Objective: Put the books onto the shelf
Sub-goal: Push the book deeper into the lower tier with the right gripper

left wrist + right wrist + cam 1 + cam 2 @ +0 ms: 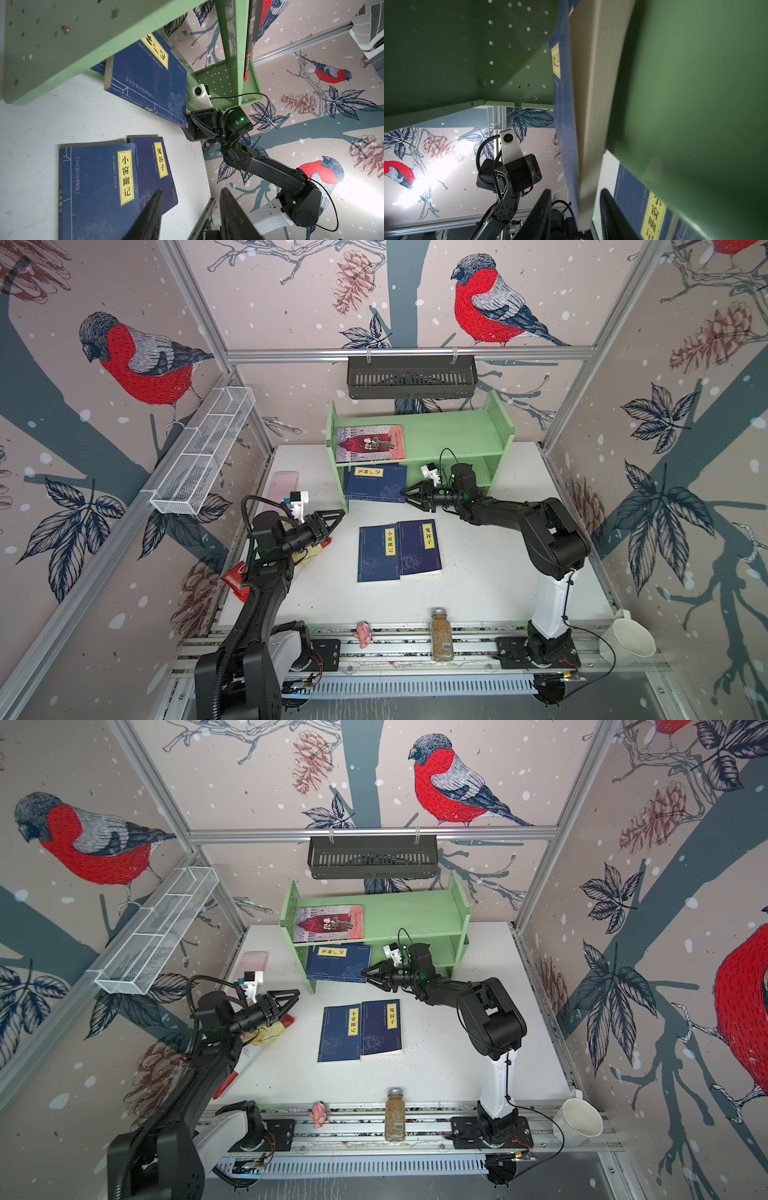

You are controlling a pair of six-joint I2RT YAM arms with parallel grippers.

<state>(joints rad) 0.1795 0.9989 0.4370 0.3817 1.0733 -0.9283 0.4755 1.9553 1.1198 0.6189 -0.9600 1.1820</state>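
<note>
**White bench** [478,597], shown from above in both top views.

**Light green shelf** [457,431]: stands at the middle of the bench's far edge. It has two tiers between upright side panels, and its open front faces the near edge.

**White wire mesh basket** [203,450]: hangs on the frame above the left edge.

**Black slotted basket** [411,377]: hangs on the rail above the far edge, over the shelf.

**Right arm:** reaches from the near right corner to the front of the lower tier.
- The right pincer [405,494] has its jaws apart.
- The near right corner of a navy book [376,485] lies between the jaws.
- In the right wrist view, a gap shows between the book's cover and one finger [544,207].

**Left arm:** rises from the near left corner.
- The left pincer [192,190] has its jaws apart with nothing between them.
- It hovers over the left part of the bench, near the front foot of the shelf's left panel and apart from it.

**Books on the shelf:**
- The pink-red book [371,443] lies flat, cover up, at the left end of the upper tier.
- The navy book lies at the left end of the lower tier and juts past its front edge.
- A second navy book [97,69] lies under it.

**Books on the bench:**
- A third navy book [378,553] and a fourth navy book [419,547] lie cover up at the middle of the bench.
- Their long edges touch.

**Smaller items:**
- A pink slab [282,489] lies by the left edge.
- A white cup [627,641] sits at the near right corner.
- A spice jar [441,635] and a small pink figure [363,634] stand along the near edge.
</note>
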